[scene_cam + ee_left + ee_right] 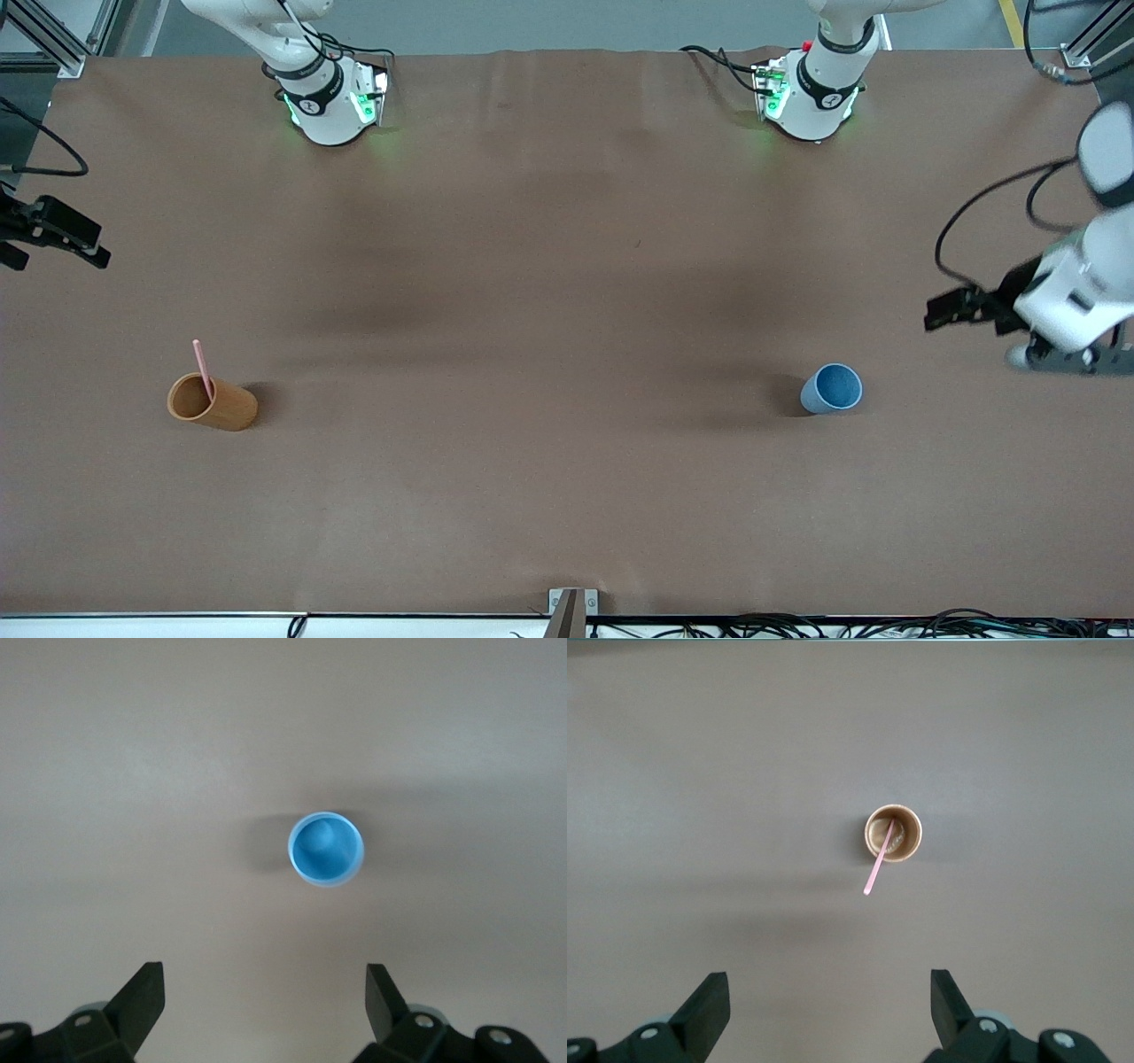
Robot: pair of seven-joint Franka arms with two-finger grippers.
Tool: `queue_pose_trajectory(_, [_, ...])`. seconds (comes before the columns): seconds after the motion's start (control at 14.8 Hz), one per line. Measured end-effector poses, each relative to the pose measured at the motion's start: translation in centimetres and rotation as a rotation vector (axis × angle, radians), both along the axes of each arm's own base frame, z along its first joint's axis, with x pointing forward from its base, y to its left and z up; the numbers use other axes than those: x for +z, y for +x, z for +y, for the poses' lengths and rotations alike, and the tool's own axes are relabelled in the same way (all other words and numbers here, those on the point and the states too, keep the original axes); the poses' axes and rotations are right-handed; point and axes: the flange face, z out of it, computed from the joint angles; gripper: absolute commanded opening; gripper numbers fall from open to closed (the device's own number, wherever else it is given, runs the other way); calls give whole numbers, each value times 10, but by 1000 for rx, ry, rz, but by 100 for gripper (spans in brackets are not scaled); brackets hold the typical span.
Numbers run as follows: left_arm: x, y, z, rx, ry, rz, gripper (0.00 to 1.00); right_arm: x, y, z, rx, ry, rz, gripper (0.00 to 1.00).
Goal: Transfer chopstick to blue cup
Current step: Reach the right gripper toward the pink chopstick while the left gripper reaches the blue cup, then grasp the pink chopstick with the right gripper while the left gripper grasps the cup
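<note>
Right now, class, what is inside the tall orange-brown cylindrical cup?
The thin pink chopstick stands in the orange-brown cylindrical cup, leaning on its rim, upper end sticking out. Nothing else shows inside; its lower end is partly hidden.

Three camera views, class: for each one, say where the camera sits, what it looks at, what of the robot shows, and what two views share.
Front view: high across the table, facing both bases.
Left wrist view: above the blue cup; open left end effector shows.
Right wrist view: above the orange cup holding the chopstick; open right end effector shows.
Shared: each cup appears in the front view too.
</note>
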Motion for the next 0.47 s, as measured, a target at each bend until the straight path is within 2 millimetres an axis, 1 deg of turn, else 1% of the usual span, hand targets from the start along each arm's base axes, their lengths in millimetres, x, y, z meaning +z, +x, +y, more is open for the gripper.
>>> queue_pose_trajectory(0.07, [-34, 8, 2, 3, -5, 1, 100, -12, 6, -5, -7, 0, 3, 100])
queue_pose_trajectory(0.13, [-65, 13, 1, 3, -10, -3, 100, -24, 12, -9, -12, -1, 9, 100])
queue_pose_trajectory(0.2, [-92, 14, -3, 2, -13, -11, 100, -37, 20, -12, -14, -1, 10, 100])
queue_pose_trajectory(0.34, [-134, 8, -11, 1, -18, -38, 100, -70, 36, -13, -14, -3, 1, 100])
queue_pose_trajectory(0.47, [-167, -2, -16, 1, -20, -40, 100, -112, 41, -19, -23, -4, 4, 98])
